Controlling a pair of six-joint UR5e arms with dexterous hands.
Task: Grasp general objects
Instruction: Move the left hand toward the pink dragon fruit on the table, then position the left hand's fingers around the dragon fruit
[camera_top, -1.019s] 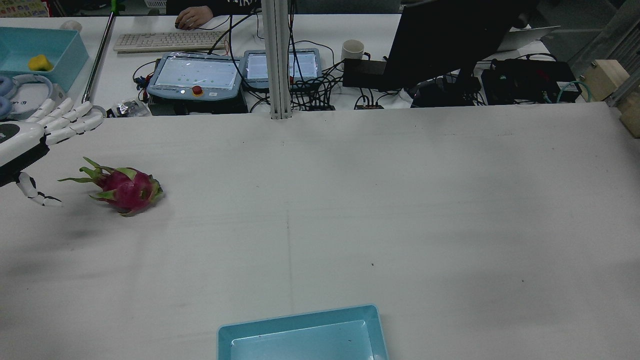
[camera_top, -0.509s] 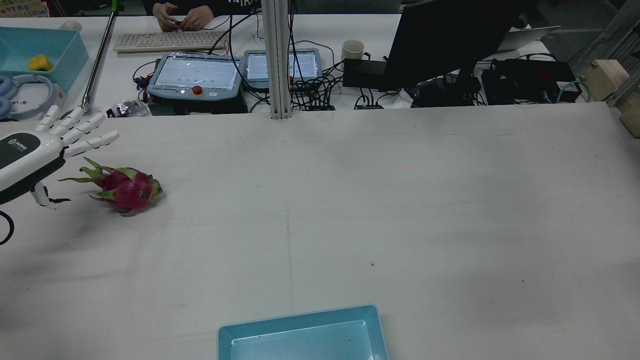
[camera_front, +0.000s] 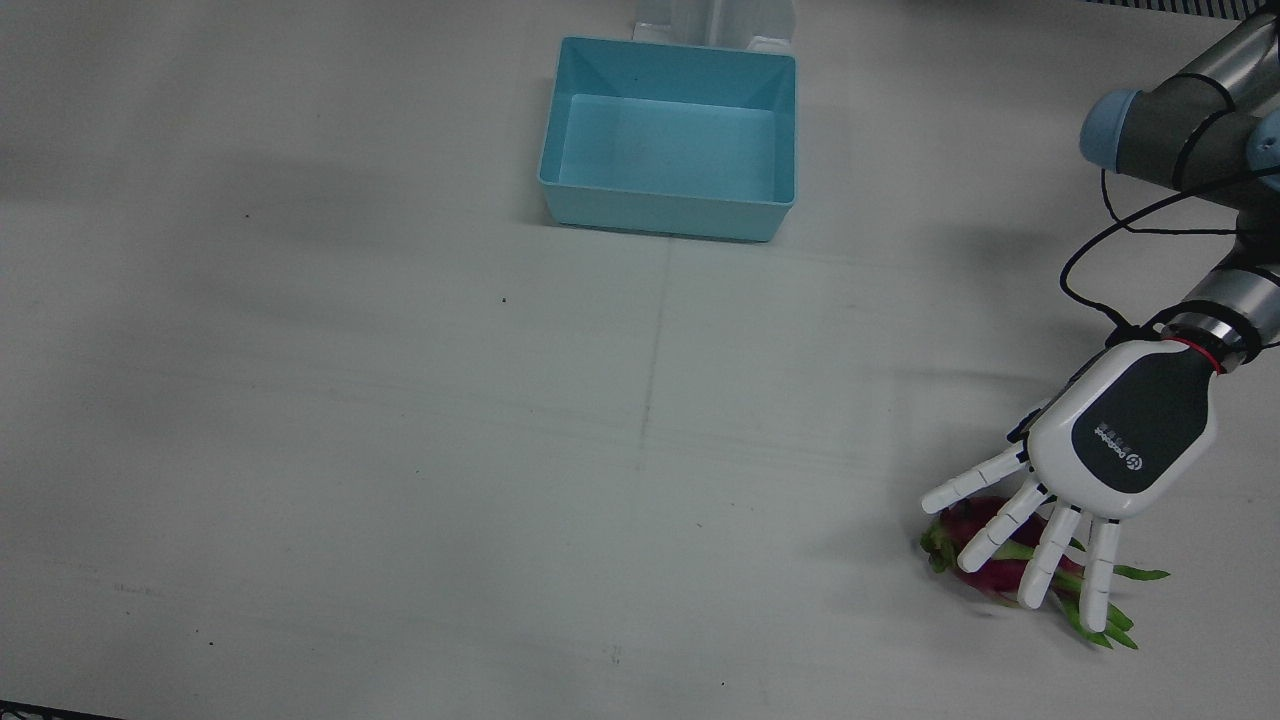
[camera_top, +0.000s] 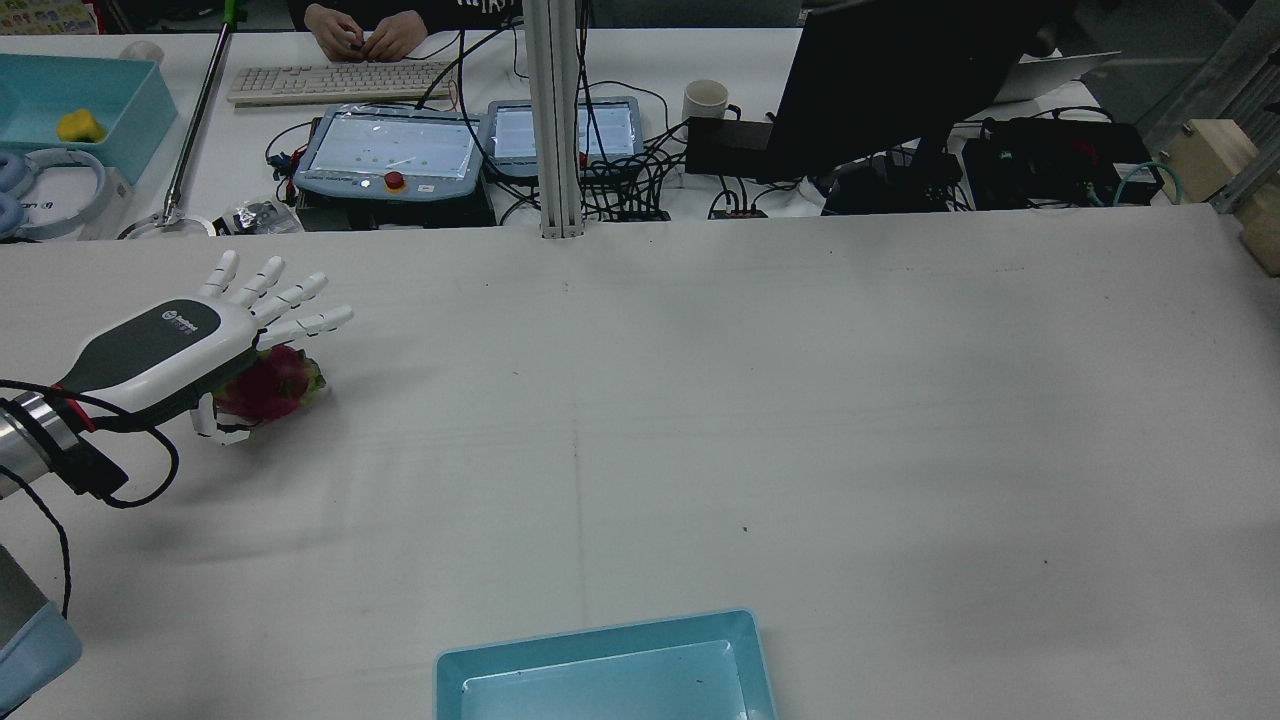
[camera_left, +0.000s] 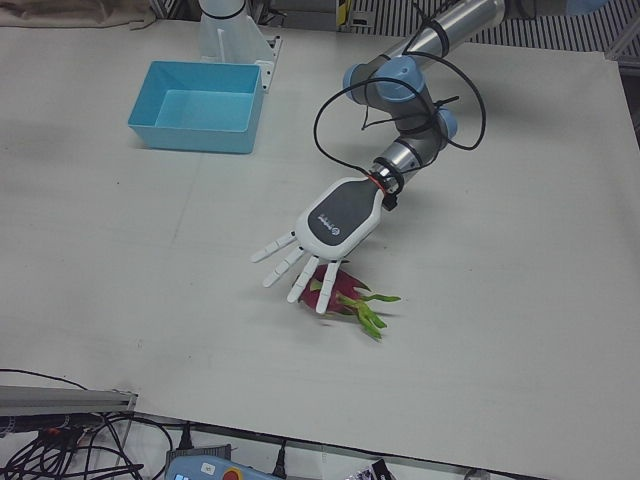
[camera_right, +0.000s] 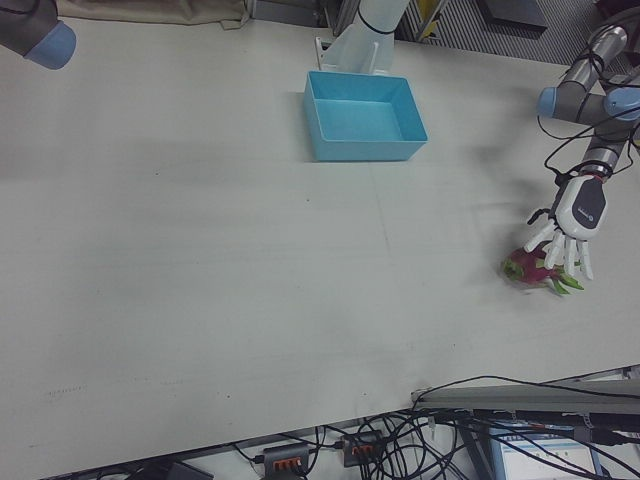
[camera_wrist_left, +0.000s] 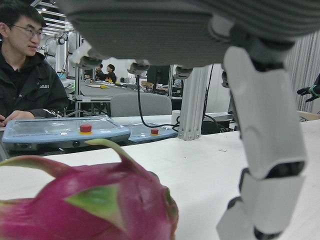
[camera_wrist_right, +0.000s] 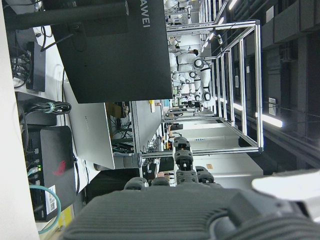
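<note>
A pink dragon fruit (camera_front: 1000, 572) with green scales lies on the white table, at the far left in the rear view (camera_top: 272, 388). My left hand (camera_front: 1110, 440) hovers just above it, palm down and fingers spread, open and holding nothing. Its fingers (camera_left: 290, 268) reach past the fruit (camera_left: 335, 290), and the thumb hangs beside it. Up close, the left hand view shows the fruit (camera_wrist_left: 95, 210) under the palm, with a finger (camera_wrist_left: 265, 150) to its right. My right hand (camera_wrist_right: 190, 210) shows only in its own view, off the table, fingers apart and empty.
A light blue bin (camera_front: 665, 212) stands at the robot's side of the table, centred. Beyond the far edge are teach pendants (camera_top: 390, 150), cables, a keyboard (camera_top: 335, 80), a monitor (camera_top: 900, 80) and a person's hands (camera_top: 360, 40). A right arm joint (camera_right: 40, 35) sits at the corner.
My left hand has moved from the table's left edge rightward over the dragon fruit, now hiding its leafy end. The fruit has not moved.
</note>
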